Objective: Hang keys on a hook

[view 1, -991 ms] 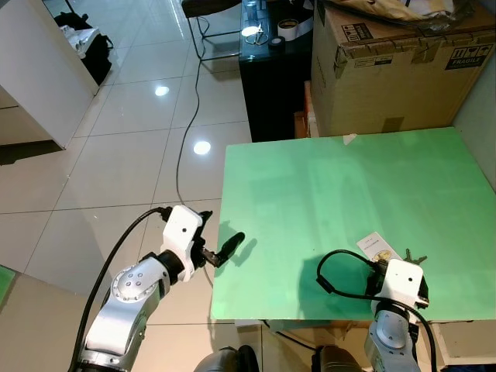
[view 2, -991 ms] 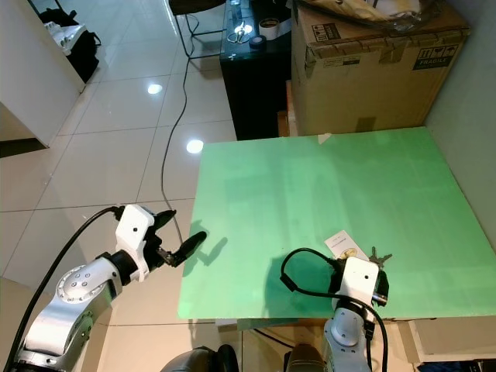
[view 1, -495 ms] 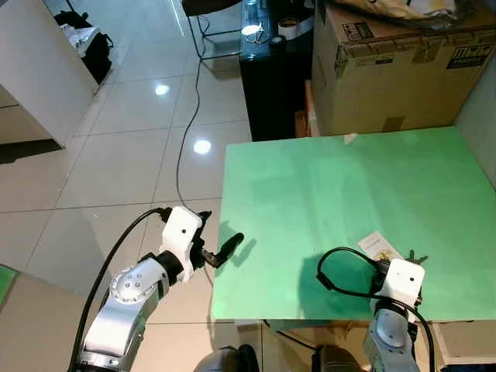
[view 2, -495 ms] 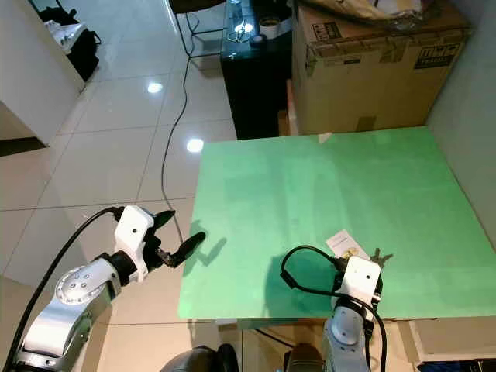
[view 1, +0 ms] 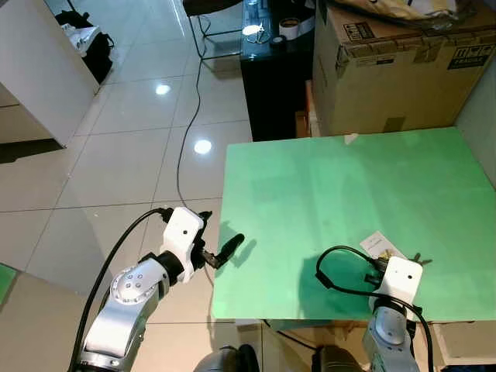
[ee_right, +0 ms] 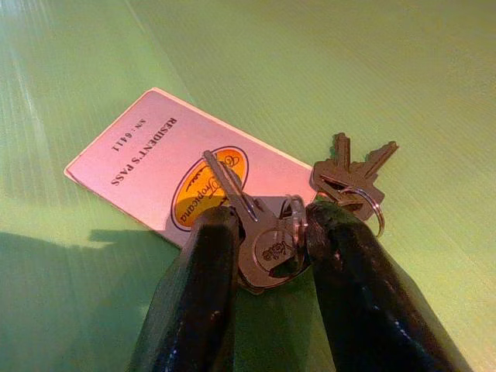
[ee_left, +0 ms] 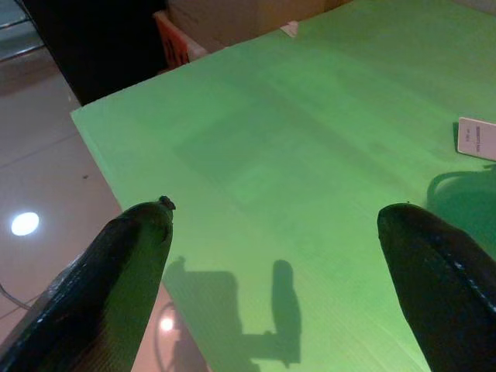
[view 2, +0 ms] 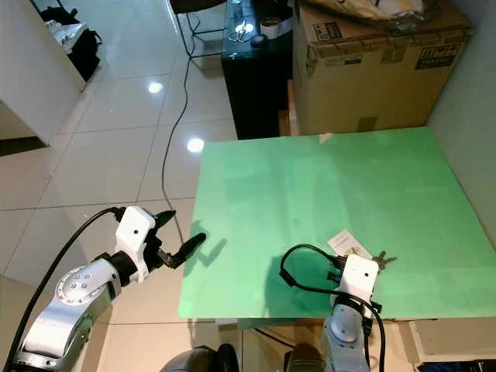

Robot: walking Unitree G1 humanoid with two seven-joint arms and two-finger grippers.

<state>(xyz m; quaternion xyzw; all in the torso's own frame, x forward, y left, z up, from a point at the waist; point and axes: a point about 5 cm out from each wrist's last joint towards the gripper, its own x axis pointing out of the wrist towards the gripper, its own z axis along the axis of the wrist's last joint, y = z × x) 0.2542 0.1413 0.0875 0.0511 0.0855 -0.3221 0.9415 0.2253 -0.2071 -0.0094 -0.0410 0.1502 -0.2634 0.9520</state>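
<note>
Keys point(ee_right: 271, 232) flat on green table point(view 1: 325, 186), near front edge, partly over pass card point(ee_right: 167, 163). Right gripper point(ee_right: 267, 267) at the bunch, fingers narrowed around big key head, contact likely, grip unconfirmed. Left gripper point(ee_left: 271, 232) spread wide, idle at table's left edge. Prob. light, stiff, slippery metal, loose on ring; best pinched at ring/key head.

We see shiny metal keys point(ee_right: 271, 236) on a matt green, finely ribbed desk point(ee_right: 434, 70), a smooth paper-like pass card point(ee_right: 147, 167), glossy black fingers point(ee_right: 194, 302), polished floor tiles point(view 1: 116, 155) and a cardboard box point(view 1: 395, 70).
</note>
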